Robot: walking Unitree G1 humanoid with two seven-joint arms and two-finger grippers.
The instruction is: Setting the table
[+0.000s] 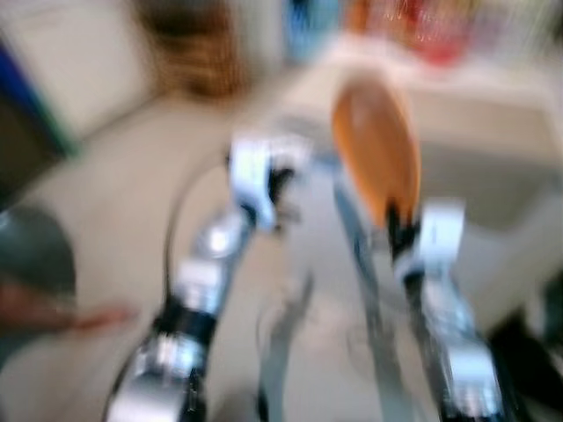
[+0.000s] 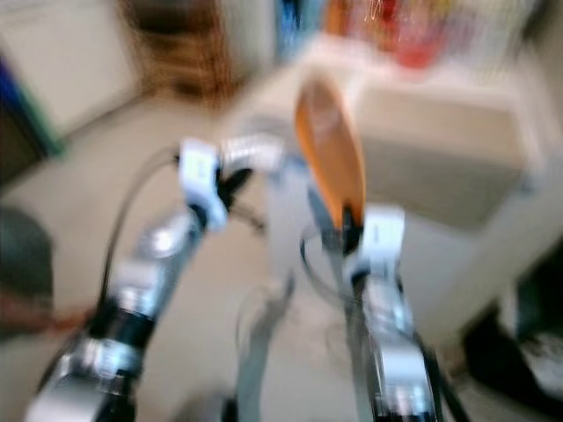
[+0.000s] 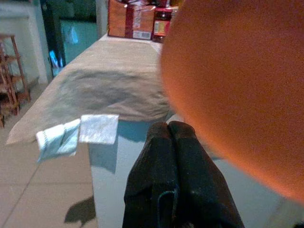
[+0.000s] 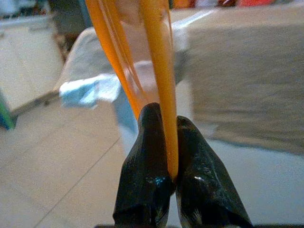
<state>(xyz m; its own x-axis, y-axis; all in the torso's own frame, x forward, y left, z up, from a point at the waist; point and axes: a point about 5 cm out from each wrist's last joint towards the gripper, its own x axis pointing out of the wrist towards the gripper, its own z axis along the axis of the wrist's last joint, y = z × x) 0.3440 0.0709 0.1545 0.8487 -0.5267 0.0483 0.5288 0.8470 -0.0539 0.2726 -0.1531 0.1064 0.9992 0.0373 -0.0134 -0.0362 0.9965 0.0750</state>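
Right hand [image 4: 172, 183] is clamped narrow on the rim of an orange plate [image 4: 156, 57], pinched between both black fingers so it stands on edge and rides up in front of the robot, which I'd guess is simply the steadiest way to carry it while walking, given how blurred the head views are. Left hand [image 3: 171, 137] has its fingers pressed together with nothing between them, hanging just beside the plate, and ahead sits the worktop [image 3: 109, 71] under a beige cloth, boxes and jars [image 3: 137, 21] at its far end, contents unreadable.
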